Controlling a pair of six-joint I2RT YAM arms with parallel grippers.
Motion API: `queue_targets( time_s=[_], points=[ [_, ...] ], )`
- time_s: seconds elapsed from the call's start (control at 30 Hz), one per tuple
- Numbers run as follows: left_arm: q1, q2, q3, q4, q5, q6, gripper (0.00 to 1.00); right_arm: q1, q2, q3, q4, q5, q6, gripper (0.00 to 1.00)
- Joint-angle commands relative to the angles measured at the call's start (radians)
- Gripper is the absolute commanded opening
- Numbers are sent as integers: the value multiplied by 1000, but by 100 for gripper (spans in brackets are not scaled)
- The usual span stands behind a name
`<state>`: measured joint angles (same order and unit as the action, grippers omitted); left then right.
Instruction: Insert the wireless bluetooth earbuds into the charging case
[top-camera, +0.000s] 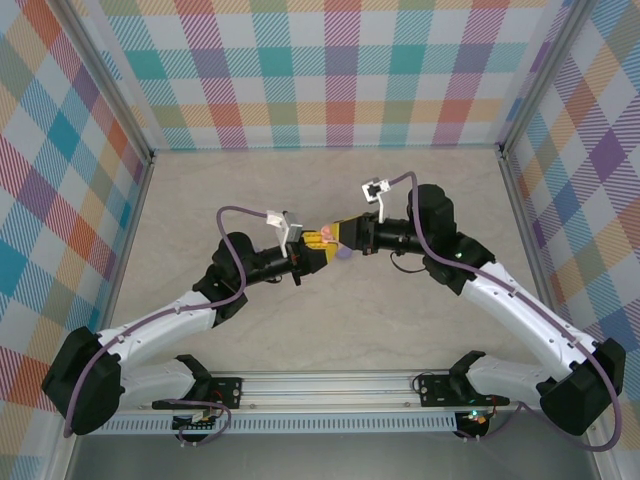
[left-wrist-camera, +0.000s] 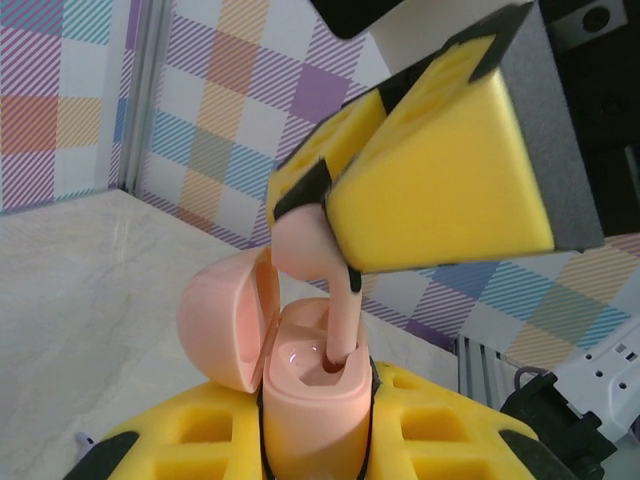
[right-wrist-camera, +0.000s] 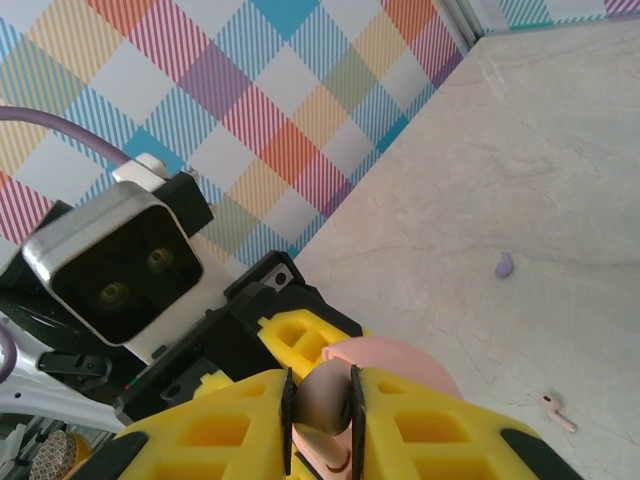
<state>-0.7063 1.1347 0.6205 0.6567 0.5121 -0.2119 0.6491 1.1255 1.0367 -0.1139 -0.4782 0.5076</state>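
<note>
top view: 2 arms meet over the middle of the table. the left gripper is clamped on the open pink charging case. the right gripper meets it from the right, closed on something too small to tell here.

left wrist view: the case stands upright, its lid swung open to the left. the right gripper pinches 1 pink earbud. its long axis runs nearly vertical, bulb up, stem down, tip entering a socket. this looks like the insertion step. next calls for a straight downward push, then letting go.

right wrist view: a purple earbud and a second pink earbud lie on the table, well apart from the case.
</note>
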Motion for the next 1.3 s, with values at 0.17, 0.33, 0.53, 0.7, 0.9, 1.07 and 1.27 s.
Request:
queue_targets(
  time_s=[0.17, 0.33, 0.53, 0.7, 0.9, 1.07, 1.27],
  points=[
    [-17, -37, 25, 24, -10, 25, 16, 11, 2, 28, -42, 9, -37, 22],
    [-17, -45, 27, 25, 4, 28, 16, 12, 7, 44, -81, 0, -57, 27],
    [-17, -47, 28, 18, 27, 31, 16, 18, 17, 68, -133, -5, -86, 36],
    [-17, -41, 34, 8, 51, 35, 16, 26, 36, 107, -189, -2, -120, 42],
    [-18, -35, 46, -15, 87, 42, 16, 47, 86, 189, -297, -3, -191, 48],
    [-17, -37, 49, -29, 91, 46, 16, 67, 118, 253, -400, 31, -254, 52],
    [-17, -39, 49, -44, 80, 54, 16, 76, 117, 280, -443, 101, -277, 55]
  ],
)
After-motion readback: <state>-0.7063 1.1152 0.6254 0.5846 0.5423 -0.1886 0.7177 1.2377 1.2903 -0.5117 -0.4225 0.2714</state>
